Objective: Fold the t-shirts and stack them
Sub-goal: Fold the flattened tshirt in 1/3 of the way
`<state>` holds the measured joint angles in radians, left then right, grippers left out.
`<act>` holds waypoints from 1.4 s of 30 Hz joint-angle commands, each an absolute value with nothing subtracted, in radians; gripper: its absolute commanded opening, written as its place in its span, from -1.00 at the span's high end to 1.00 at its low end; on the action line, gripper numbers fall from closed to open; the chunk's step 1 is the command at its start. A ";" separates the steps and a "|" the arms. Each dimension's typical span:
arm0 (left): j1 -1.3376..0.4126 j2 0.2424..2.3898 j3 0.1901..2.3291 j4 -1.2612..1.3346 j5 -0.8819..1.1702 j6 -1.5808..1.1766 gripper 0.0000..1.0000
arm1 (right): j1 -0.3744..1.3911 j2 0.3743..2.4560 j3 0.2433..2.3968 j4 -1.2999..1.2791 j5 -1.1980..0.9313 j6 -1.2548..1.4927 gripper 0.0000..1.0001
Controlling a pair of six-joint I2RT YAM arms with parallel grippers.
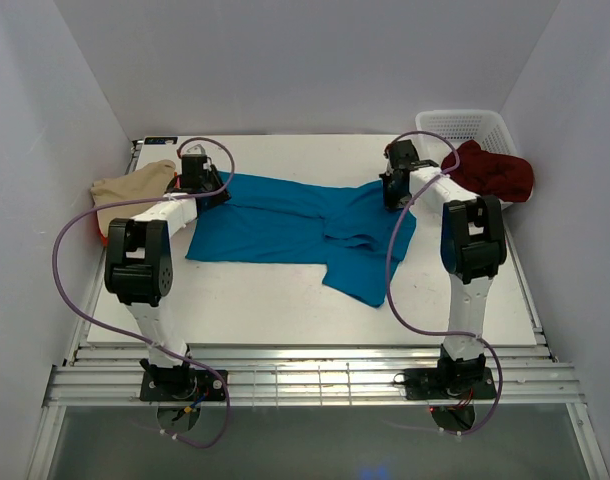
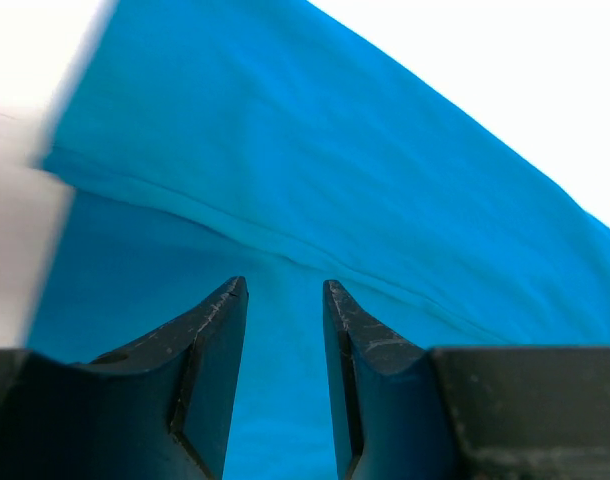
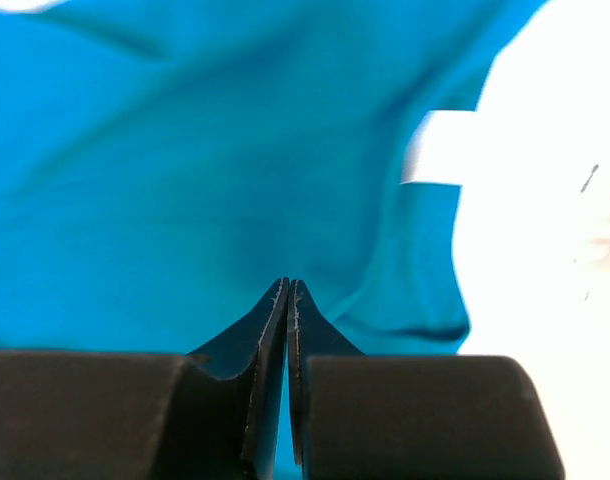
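Observation:
A teal blue t-shirt [image 1: 275,225] lies spread across the middle of the table, its right part rumpled and folded over. My left gripper [image 1: 213,190] hangs over the shirt's upper left corner. In the left wrist view it [image 2: 283,288] is open above the teal cloth [image 2: 335,150] near a hem seam, with nothing between the fingers. My right gripper [image 1: 390,195] is over the shirt's upper right part. In the right wrist view it [image 3: 288,284] is shut just above the teal cloth [image 3: 185,180]. A beige t-shirt [image 1: 130,190] lies bunched at the far left. A dark maroon t-shirt [image 1: 495,170] hangs over the basket.
A white lattice basket [image 1: 465,125] stands at the back right corner. White walls close in the table on three sides. Purple cables loop from both arms. Bare white table [image 1: 285,300] shows in front of the teal shirt.

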<state>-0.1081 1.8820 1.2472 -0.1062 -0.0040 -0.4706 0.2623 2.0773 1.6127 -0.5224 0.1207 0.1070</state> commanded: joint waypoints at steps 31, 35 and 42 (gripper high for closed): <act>-0.054 2.118 1.416 -0.143 -0.037 -0.449 0.07 | 0.123 2.400 1.995 -0.644 0.180 0.112 0.84; -0.054 2.128 1.439 -0.108 0.024 -0.440 0.06 | 0.123 2.399 2.037 -0.608 0.120 0.083 0.85; -0.063 2.008 1.448 0.052 0.078 -0.359 0.03 | 0.135 2.018 1.669 -0.255 0.054 0.046 0.14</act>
